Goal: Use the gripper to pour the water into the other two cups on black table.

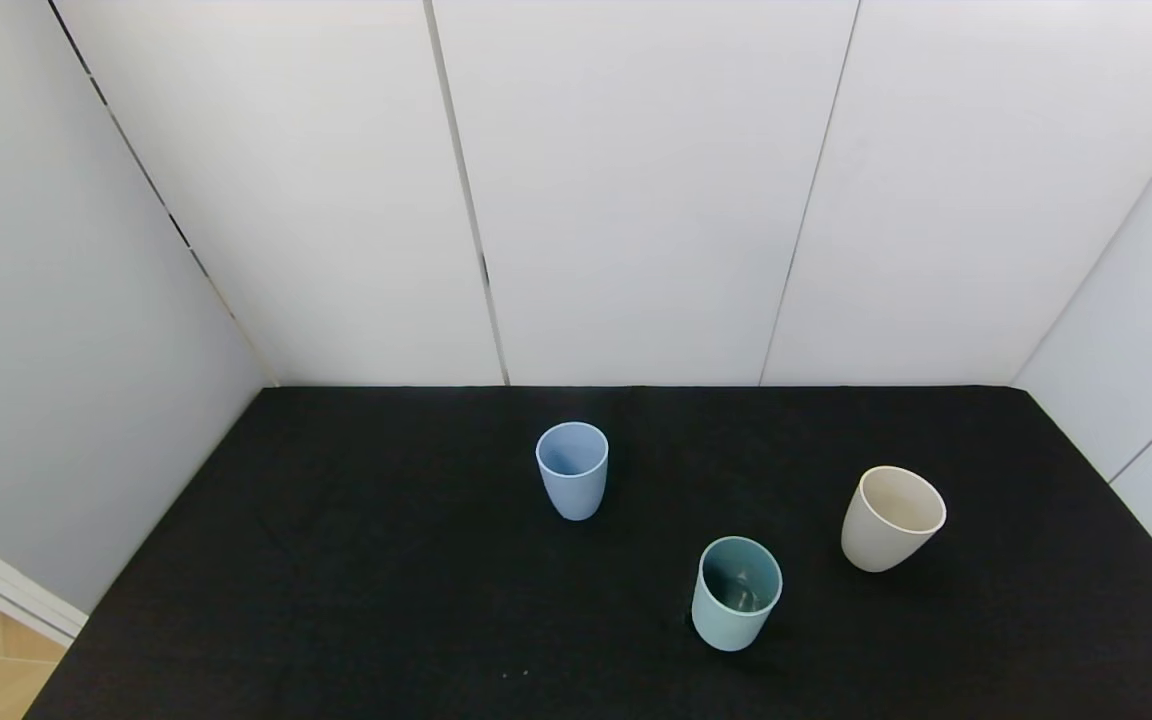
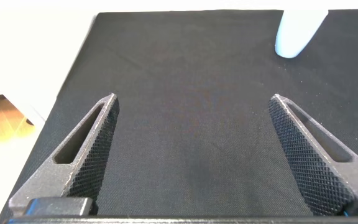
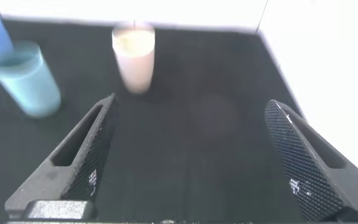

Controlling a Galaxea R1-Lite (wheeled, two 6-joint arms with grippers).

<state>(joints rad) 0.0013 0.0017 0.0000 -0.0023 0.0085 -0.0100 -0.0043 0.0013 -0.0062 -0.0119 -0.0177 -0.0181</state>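
Nearest us on the black table (image 1: 336, 560) stands the teal cup (image 1: 736, 593), with the blue cup (image 1: 572, 469) farther back and the beige cup (image 1: 892, 518) to its right. Our left gripper (image 2: 194, 106) and right gripper (image 3: 191, 109) hover well above the table with fingers spread, grasping nothing.

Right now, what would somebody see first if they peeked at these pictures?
Three cups stand apart on the black table: a blue cup in the middle, a teal cup nearer the robot, and a beige cup to the right. Both grippers, left and right, hang open above the table, holding nothing.
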